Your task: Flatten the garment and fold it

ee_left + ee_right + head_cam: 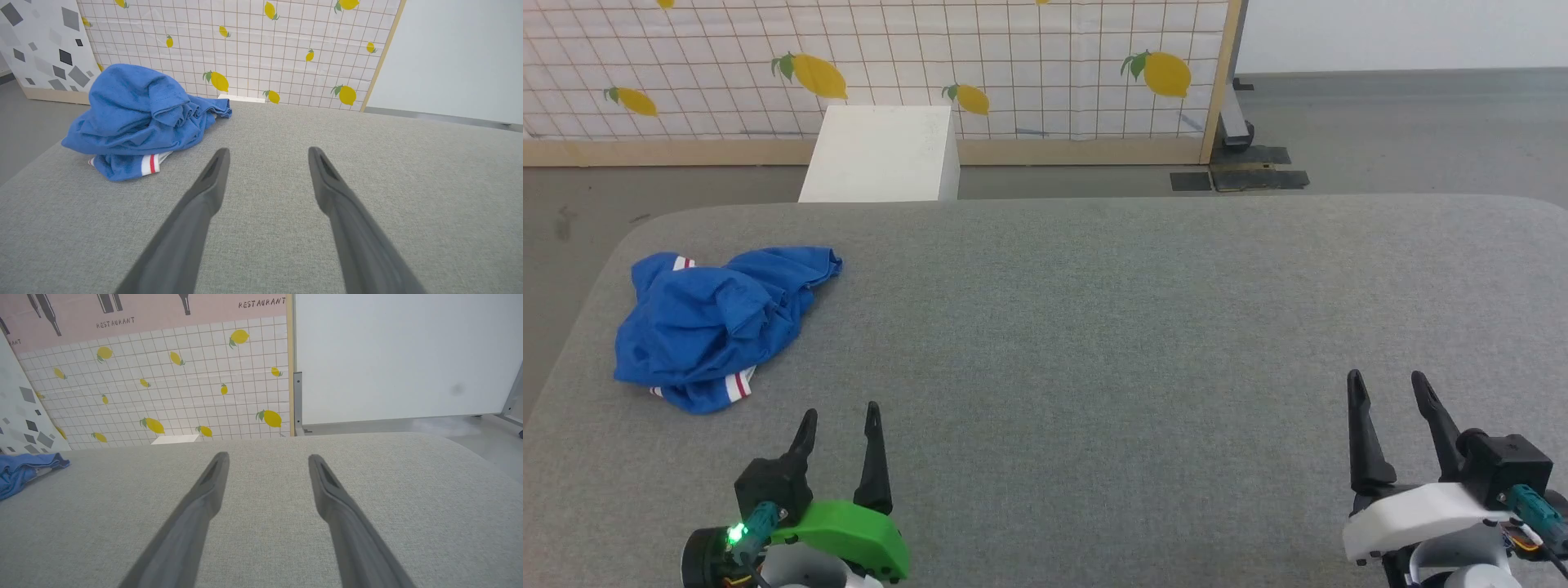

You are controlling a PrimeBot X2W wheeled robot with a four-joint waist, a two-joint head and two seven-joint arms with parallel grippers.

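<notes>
Garment [715,327]: royal-blue jersey T-shirt, lying in a crumpled heap on the grey fabric-covered table [1111,327]. It sits on the left part of the surface, close to the left edge. The cloth is bunched and piled on itself, not spread flat. Red-and-white striped trim shows at the near edge of the heap and again at its far side.

Left gripper [840,410]: low over the near part of the table, fingers pointing away from the robot, jaws spread wide and empty. The garment lies ahead and to its left, apart from the fingertips. In the left wrist view the heap sits up and left of the fingers, and bare grey cloth shows between them.

Right gripper [1386,377]: over the near right part of the table, jaws likewise wide and empty, well apart from the garment.

Beyond the table: a white box [882,151] on the floor, in front of a lemon-print grid screen [1029,65].
</notes>
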